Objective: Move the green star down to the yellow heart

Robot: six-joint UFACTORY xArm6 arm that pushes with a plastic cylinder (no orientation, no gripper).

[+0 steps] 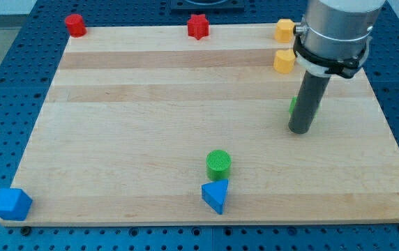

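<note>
My tip (300, 130) rests on the wooden board (151, 104) at the view's right. A green block (292, 105) shows only as a sliver at the rod's left edge, just above the tip; the rod hides the rest, so its shape cannot be made out. Two yellow blocks sit above it near the top right. One yellow block (284, 61) is just left of the arm's collar. The other yellow block (284, 30) is at the board's top edge. The one by the collar is the heart.
A green cylinder (218, 164) and a blue triangle (215, 196) sit together at the bottom centre. A blue cube (11, 203) is at the bottom left corner. A red cylinder (75, 24) and a red star (197, 26) sit on the top edge.
</note>
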